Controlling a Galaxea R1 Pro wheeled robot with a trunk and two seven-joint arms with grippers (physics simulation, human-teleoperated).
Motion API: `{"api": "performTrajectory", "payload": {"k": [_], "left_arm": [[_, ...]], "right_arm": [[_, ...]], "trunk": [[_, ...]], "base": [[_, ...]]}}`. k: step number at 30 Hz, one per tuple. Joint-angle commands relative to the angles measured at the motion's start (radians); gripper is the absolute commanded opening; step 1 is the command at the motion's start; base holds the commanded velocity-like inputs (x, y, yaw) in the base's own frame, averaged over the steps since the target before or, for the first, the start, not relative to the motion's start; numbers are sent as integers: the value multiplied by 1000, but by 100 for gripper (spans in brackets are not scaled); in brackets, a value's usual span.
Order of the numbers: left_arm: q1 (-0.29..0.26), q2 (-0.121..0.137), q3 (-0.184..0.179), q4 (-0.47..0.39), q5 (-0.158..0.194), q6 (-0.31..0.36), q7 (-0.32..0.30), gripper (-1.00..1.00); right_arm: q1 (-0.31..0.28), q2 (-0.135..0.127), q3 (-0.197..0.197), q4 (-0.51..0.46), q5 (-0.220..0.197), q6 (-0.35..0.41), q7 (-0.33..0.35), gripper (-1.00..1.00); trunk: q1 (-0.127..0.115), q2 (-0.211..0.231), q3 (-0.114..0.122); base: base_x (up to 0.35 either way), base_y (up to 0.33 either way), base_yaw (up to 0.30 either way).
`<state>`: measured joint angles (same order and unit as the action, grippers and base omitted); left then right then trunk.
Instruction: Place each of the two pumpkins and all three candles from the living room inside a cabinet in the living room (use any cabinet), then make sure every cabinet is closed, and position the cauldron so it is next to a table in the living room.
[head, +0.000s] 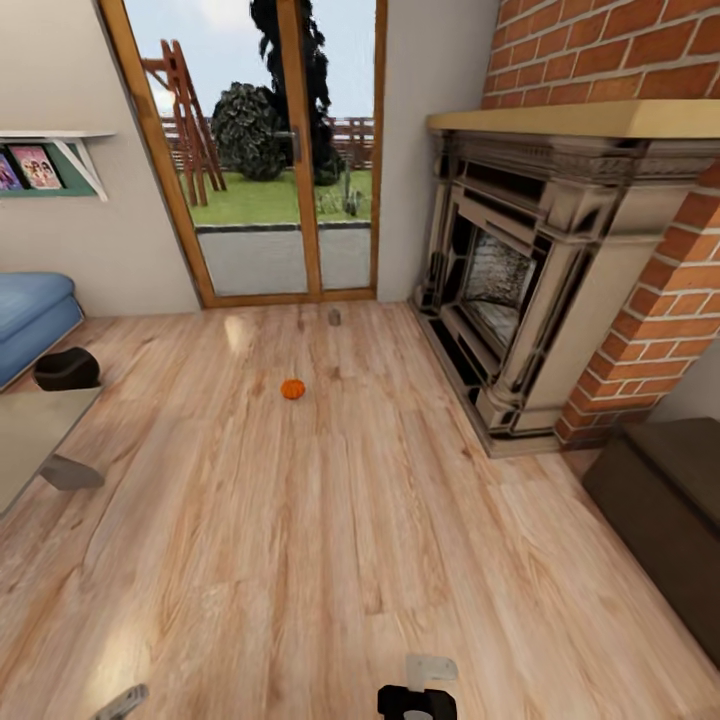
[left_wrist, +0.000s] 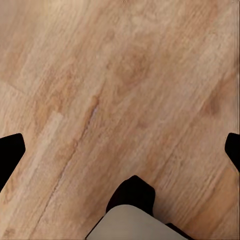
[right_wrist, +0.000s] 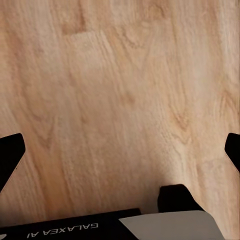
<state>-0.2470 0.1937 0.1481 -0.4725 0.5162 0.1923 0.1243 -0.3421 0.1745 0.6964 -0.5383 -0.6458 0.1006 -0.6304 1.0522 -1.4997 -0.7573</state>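
The pumpkin lies on the floor well in front of the glass door, a candle nearer it; both arms' jaws spread empty, so driving closer likely comes next.

Bright daylight is coming through the tall wood-framed glass doors. The pale wooden plank floor is showing soft glare, and straight edges are staying straight near the frame's borders.
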Motion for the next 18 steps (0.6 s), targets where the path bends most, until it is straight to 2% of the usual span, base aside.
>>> {"api": "performTrajectory", "payload": {"k": [1, 8, 18], "left_arm": [[0, -1, 0, 0, 0, -3, 0, 100], [0, -4, -1, 0, 1, -12, -1, 100], [0, -5, -1, 0, 1, -13, 0, 100]], "right_arm": [[0, 0, 0, 0, 0, 0, -1, 100], [0, 0, 0, 0, 1, -1, -2, 100], [0, 0, 2, 2, 2, -1, 1, 100]], "trunk": [[0, 0, 1], [0, 0, 8], [0, 0, 8]], "base": [[322, -87, 183], [323, -62, 174], [326, -89, 11]]}}
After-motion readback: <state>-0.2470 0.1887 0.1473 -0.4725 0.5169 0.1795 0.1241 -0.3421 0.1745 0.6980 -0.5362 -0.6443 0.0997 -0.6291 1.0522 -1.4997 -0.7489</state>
